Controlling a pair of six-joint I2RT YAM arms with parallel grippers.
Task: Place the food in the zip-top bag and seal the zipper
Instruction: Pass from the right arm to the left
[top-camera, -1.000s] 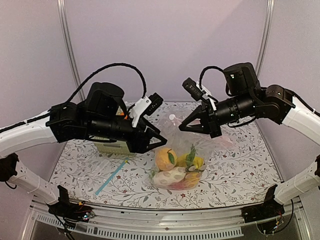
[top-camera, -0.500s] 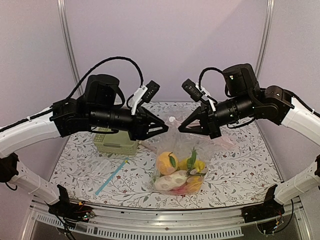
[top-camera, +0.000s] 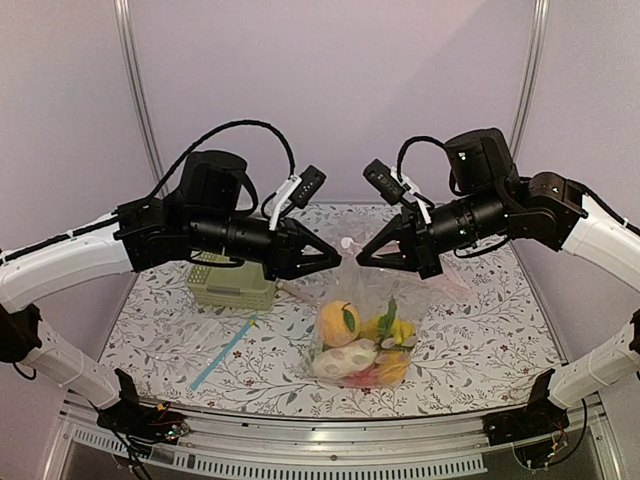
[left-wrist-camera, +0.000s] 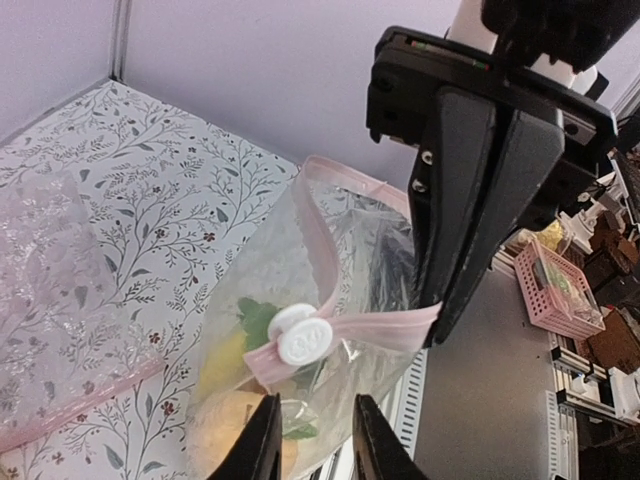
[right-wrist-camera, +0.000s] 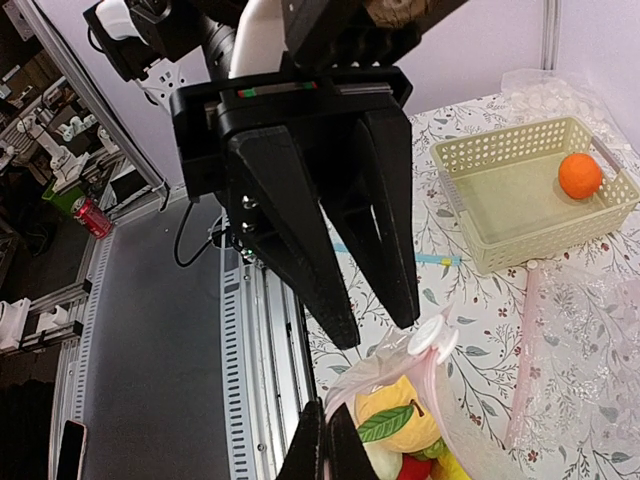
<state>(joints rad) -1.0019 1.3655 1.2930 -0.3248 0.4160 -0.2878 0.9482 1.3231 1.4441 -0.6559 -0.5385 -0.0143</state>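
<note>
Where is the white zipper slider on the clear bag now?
In the left wrist view, the white slider sits on the pink zipper, just above the left gripper and left of the right gripper pinching that strip.

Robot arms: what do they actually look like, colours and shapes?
The left arm and right arm have white shells and black cylindrical joints. The left gripper and right gripper are black wedges of two tapered fingers. Black cables loop overhead; a white bracket carries each wrist camera.
</note>
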